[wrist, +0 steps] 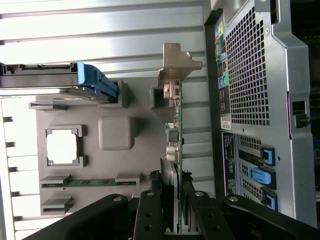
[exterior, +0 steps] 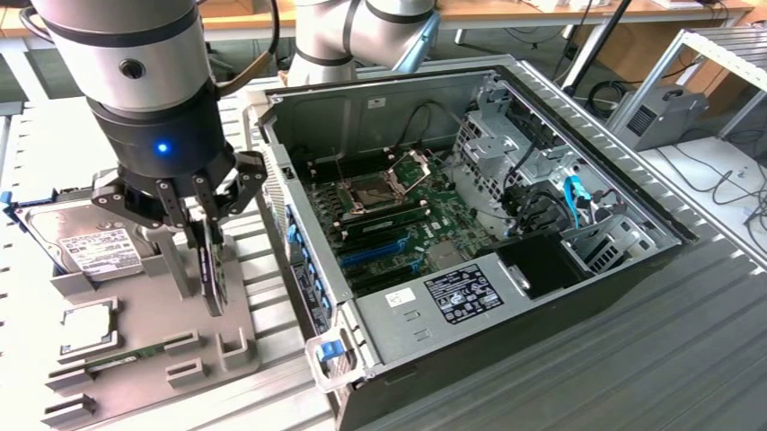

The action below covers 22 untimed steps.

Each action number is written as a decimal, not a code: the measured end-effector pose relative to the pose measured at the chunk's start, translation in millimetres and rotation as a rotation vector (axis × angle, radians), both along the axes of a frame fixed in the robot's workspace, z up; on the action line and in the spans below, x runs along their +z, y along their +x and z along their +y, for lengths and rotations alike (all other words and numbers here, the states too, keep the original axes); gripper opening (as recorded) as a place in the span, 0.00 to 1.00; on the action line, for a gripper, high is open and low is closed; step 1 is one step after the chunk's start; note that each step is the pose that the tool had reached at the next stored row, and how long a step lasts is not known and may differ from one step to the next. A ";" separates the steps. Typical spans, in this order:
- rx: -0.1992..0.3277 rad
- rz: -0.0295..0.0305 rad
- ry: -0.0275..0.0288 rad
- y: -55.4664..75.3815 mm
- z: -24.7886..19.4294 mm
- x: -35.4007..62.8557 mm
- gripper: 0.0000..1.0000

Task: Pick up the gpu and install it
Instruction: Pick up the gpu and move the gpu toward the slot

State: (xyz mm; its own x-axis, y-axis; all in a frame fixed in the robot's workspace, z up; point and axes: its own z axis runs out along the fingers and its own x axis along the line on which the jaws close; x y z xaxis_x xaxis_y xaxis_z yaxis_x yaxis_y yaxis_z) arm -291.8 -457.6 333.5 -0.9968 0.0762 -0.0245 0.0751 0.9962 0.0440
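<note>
Gripper [exterior: 200, 226] seemingly clamping gpu [exterior: 214, 274] edge, case [wrist: 250, 75] just beside

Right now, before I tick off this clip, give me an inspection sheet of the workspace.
surface: ribbed metal table, holding a grey slotted fixture tray and an open computer case.
job's things: green-board gpu card with silver end bracket, held upright above the tray.
clutter: silver hard drive with white label, square processor chip, small green memory stick, all on the tray.
grippers: silver-and-black gripper low over the gpu card, straddling its top edge.
cables: blue cable and black cables inside the case; loose cables at the exterior view's right.
surroundings: another arm's base beyond the case.
</note>
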 end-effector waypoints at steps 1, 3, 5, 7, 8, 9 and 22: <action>0.000 0.0001 -0.0001 0.0 0.0 0.2 0.26; 0.000 0.0000 0.0000 0.0 0.0 0.6 0.26; 0.000 0.0001 -0.0001 0.0 0.0 1.1 0.26; 0.000 0.0001 -0.0001 0.0 0.0 1.5 0.26; 0.000 0.0001 -0.0001 0.0 0.0 1.7 0.26; 0.000 0.0001 -0.0001 0.0 0.0 1.9 0.26; 0.000 0.0000 -0.0001 0.0 0.0 7.4 0.26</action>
State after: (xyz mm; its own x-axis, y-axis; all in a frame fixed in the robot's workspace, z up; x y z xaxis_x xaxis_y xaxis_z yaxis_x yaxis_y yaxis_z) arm -291.8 -457.6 340.9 -0.9968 0.0762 -0.0245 0.0751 0.9962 0.0439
